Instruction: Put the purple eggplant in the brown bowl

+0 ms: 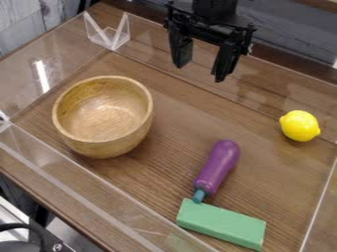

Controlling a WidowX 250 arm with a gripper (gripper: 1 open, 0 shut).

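Camera view: black gripper (200, 57) above table's far side, fingers spread wide, holding nothing. Purple eggplant (218, 166) lying on wooden table (171, 89), right of brown bowl (102, 116), touching green block (222, 224). Yellow lemon (301, 125) far right.

Dark wooden table (165, 108) bearing: brown bowl (102, 115), left; purple eggplant (218, 166), right of centre; green block (222, 224) just beside its stem; yellow lemon (301, 125), far right.

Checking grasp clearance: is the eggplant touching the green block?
Cannot tell. In the camera view the eggplant's stem end sits right at the block's upper left corner, with no plain gap or contact visible.
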